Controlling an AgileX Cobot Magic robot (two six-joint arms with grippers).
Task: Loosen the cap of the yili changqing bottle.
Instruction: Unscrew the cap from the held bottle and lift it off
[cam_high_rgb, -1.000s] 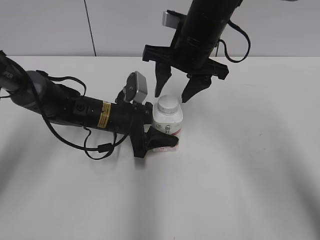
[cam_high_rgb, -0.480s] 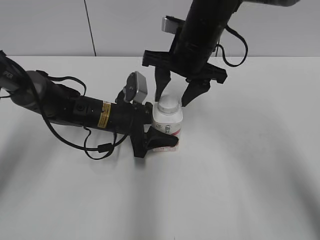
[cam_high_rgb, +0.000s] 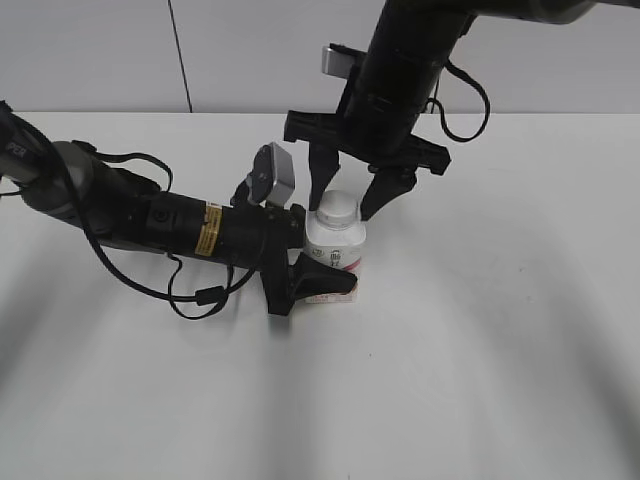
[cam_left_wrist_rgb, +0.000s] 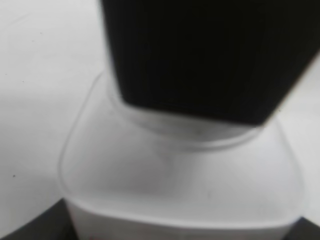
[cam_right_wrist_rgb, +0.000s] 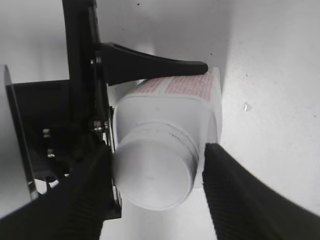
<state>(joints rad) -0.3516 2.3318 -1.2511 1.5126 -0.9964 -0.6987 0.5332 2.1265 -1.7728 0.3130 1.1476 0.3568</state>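
The yili changqing bottle (cam_high_rgb: 336, 247), white with a pink label, stands upright on the table. My left gripper (cam_high_rgb: 318, 252) reaches in from the left and is shut on its body; one black finger (cam_right_wrist_rgb: 150, 65) presses on the labelled side. The bottle's blurred shoulder (cam_left_wrist_rgb: 180, 185) fills the left wrist view, where a dark shape hides the cap. My right gripper (cam_high_rgb: 346, 205) hangs over the bottle, open, with a finger on each side of the white cap (cam_high_rgb: 338, 208). In the right wrist view the cap (cam_right_wrist_rgb: 152, 175) sits between the ribbed fingers (cam_right_wrist_rgb: 235, 190), with a gap on the right side.
The white table (cam_high_rgb: 480, 330) stretches to the right and front of the bottle. The left arm and its cables (cam_high_rgb: 150, 215) lie low across the left side. A pale wall (cam_high_rgb: 100, 50) closes off the back.
The right gripper has come down; its fingertips, above the cap a second ago, now flank it. The left arm and the bottle have not moved.
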